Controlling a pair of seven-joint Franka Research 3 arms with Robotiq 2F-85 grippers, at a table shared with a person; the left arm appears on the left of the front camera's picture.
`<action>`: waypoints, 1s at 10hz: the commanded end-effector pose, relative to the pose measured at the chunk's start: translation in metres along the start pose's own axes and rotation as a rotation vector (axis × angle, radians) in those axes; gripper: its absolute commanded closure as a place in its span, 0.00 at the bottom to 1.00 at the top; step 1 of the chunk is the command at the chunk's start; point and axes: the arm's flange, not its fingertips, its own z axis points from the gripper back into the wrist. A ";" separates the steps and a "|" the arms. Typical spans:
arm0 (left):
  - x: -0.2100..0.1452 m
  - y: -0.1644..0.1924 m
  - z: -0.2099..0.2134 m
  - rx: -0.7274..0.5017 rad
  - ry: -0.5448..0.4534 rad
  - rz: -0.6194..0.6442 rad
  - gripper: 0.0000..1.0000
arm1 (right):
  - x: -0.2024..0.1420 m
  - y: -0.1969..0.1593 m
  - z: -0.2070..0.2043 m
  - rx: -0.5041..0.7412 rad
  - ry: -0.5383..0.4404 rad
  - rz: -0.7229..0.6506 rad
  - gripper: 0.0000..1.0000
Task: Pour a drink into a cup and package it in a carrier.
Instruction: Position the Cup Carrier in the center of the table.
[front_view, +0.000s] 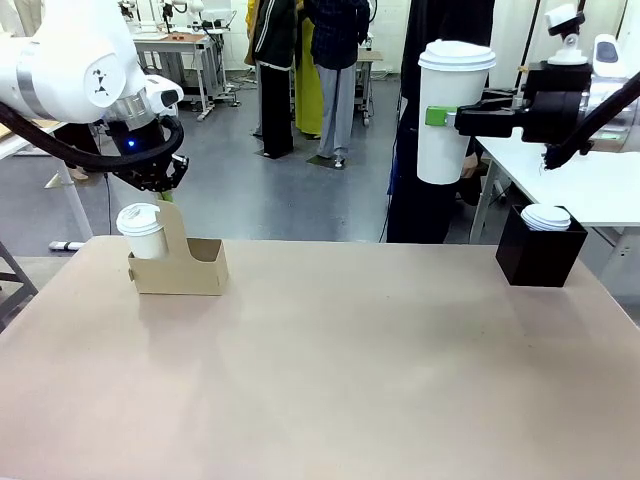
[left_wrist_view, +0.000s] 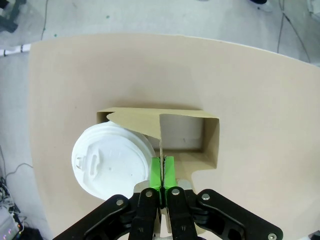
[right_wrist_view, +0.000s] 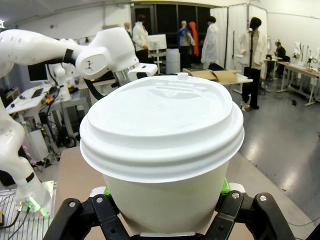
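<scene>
"Cup (front_view: 455, 110), where is it?"
"Upper right of the front view, lidded, raised above the counter (front_view: 330, 380). The right end effector (right_wrist_view: 165, 200) is clamped around it."
"And the carrier (front_view: 185, 268)?"
"Left side, on the counter, with a short lidded cup (front_view: 142, 230) in its left hole. The left end effector (left_wrist_view: 162, 172) is pinched closed on its handle (left_wrist_view: 161, 140)."

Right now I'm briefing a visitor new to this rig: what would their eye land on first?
The tall cup, lidded, is held high on the right by the right gripper. Next, the left gripper is pinched shut on the handle of the carrier at the left of the table, with a shorter cup, also lidded, in its left hole. A black box with lids stands at the right.
</scene>
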 end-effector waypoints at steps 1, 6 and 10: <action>-0.016 -0.013 0.027 -0.029 -0.051 -0.019 0.98 | 0.003 0.001 -0.002 -0.012 0.002 0.014 0.20; -0.082 -0.121 0.096 -0.052 -0.022 -0.049 0.98 | 0.003 0.001 -0.002 -0.012 0.002 0.014 0.20; -0.163 -0.214 0.087 -0.087 -0.077 -0.089 0.98 | 0.003 0.001 -0.002 -0.012 0.002 0.014 0.20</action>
